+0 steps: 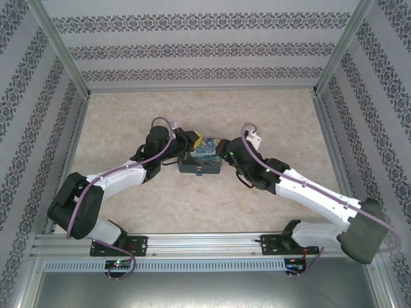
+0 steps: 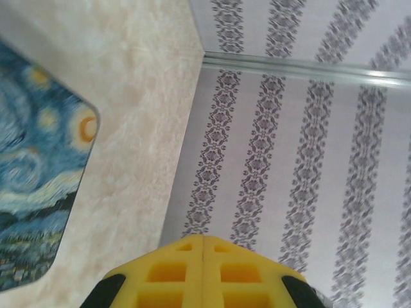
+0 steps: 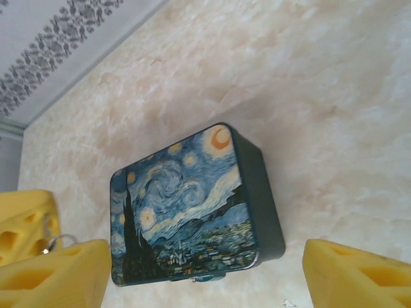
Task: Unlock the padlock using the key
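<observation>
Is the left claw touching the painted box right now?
Apart. In the left wrist view, a strip of bare table shows between the shut left claw and the edge of the painted box.

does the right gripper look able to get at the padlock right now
Likely yes: the right gripper is open and faces the box, and the padlock at its front edge is uncovered, with nothing in the way.

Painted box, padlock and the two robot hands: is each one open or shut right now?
painted box: lid shut, lying flat on the table.
padlock: at the box's front side; too small to tell if it is locked.
left gripper: shut, fingers pressed together.
right gripper: open, fingers wide apart.
</observation>
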Controlling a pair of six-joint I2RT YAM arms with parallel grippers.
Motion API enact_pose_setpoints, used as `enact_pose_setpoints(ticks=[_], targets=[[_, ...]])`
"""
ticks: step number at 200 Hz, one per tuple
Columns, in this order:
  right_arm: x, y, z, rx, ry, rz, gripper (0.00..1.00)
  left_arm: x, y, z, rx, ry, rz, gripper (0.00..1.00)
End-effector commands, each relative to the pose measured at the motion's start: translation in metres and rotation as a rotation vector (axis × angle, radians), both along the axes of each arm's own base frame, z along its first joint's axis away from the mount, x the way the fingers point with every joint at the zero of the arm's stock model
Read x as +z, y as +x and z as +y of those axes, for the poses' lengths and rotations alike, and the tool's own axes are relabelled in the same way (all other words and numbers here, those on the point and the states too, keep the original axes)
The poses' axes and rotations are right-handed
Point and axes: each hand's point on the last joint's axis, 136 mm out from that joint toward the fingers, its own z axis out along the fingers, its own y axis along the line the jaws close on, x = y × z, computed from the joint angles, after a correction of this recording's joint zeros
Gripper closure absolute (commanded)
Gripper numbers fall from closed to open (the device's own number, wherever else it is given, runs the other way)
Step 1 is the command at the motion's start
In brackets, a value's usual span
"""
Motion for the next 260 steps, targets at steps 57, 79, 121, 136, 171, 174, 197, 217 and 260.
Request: enact_pose_setpoints(ticks=[57,79,121,136,171,174,197,217,260], targets=[[0.042,0.036,0.021,0.252,0.498,-0.177,0.32,0.044,0.000,-0.014,-0.149,0.216,-0.516,1.00],[0.054,0.042,0.042,0.334,0.551,-0.188,0.38,0.046,0.004,-0.014,-0.127,0.181,-0.546,1.00],[0.068,0.054,0.062,0.398,0.680,-0.249,0.47,0.047,0.009,-0.007,-0.058,0.158,-0.537,1.00],[0.071,0.057,0.065,0.407,0.716,-0.270,0.47,0.048,0.010,-0.003,-0.034,0.158,-0.534,1.00],[0.071,0.059,0.072,0.432,0.773,-0.288,0.50,0.049,0.013,0.004,0.021,0.133,-0.515,1.00],[0.071,0.059,0.073,0.434,0.778,-0.291,0.50,0.050,0.013,0.005,0.028,0.130,-0.516,1.00],[0.068,0.060,0.076,0.441,0.800,-0.298,0.52,0.046,0.016,0.008,0.061,0.107,-0.490,1.00],[0.065,0.060,0.081,0.449,0.807,-0.293,0.54,0.047,0.019,0.010,0.082,0.083,-0.483,1.00],[0.055,0.061,0.093,0.458,0.811,-0.271,0.54,0.052,0.022,0.011,0.103,0.060,-0.479,1.00]])
